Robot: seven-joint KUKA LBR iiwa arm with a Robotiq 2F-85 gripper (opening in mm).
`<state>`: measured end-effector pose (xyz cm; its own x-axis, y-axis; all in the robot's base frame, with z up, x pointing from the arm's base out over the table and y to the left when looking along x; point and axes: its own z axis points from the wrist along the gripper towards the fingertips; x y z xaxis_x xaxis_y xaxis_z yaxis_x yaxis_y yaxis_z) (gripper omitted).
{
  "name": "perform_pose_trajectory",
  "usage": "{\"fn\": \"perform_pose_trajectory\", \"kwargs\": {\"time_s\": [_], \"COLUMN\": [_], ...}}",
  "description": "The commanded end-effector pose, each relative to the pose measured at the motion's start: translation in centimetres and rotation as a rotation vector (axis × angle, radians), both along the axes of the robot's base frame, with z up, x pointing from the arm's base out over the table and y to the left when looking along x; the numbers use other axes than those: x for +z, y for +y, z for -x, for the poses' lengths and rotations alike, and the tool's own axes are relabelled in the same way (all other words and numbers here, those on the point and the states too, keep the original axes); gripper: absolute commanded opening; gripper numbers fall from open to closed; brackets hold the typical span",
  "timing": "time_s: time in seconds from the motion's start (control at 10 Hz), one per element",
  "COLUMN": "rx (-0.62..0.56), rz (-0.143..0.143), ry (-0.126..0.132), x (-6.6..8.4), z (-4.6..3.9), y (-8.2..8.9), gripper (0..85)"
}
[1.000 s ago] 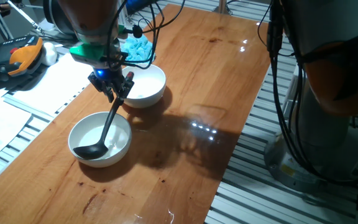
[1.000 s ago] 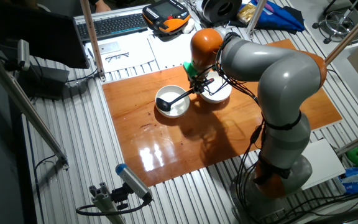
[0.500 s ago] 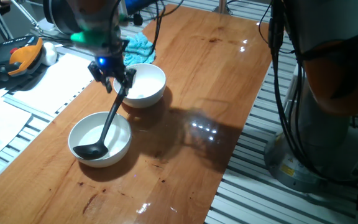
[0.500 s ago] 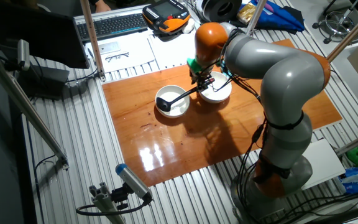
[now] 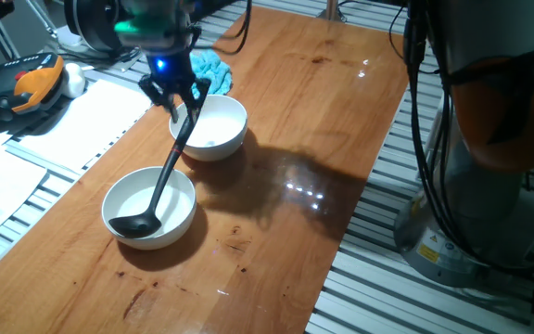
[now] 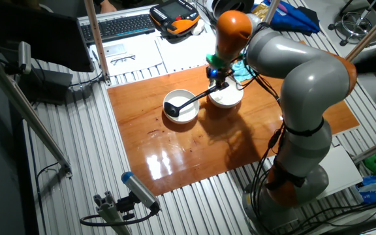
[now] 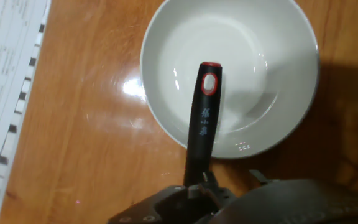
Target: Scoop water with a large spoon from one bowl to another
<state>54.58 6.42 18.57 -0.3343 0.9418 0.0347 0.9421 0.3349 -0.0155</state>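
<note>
- The claw (image 5: 176, 93) is hovering above the ladle's handle end, and its fingers are looking spread to either side with nothing pinched between them; the large spoon (image 5: 156, 186) is standing free, so I am judging the claw apart rather than clamped.
- The large spoon is leaning on its own: the scoop is sitting in the near bowl (image 5: 119, 197), and the handle is slanting up over the rim of the far bowl (image 5: 235, 119). In the hand view the red-ringed handle tip (image 7: 211, 83) is hanging over the far bowl's white inside (image 7: 272, 68).
- The water is too clear to be making out against the white; which bowl is holding it I cannot tell.
- Risk one: the handle is only leaning on the near bowl's rim, so a brush from a finger could be tipping the ladle sideways and flicking water onto the bench (image 5: 286, 232).
- Risk two: closing off-centre on so thin a handle could be twisting it, rolling the scoop and spilling.
- Risk three: pulling the handle along its slope could be dragging the light near bowl, or knocking the far bowl toward the blue cloth (image 5: 213, 65) just beside it.
</note>
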Motion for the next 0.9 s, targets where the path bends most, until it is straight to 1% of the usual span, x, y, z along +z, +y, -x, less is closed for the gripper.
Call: {"fn": "perform_pose_trajectory", "kwargs": {"time_s": [0.0,0.1,0.4,0.5,0.6,0.8], "rx": [0.046,0.072,0.178,0.207,0.23,0.247], "rz": [0.003,0.004,0.039,0.045,0.046,0.048], "ry": [0.003,0.007,0.011,0.013,0.015,0.002], "x": [0.4,0.6,1.1,1.2,1.3,1.5], "z": [0.21,0.37,0.79,0.83,0.87,0.94], "y": [-0.4,-0.5,-1.1,-1.4,-1.7,-2.0], "gripper": [0.0,0.0,0.0,0.0,0.0,0.0]}}
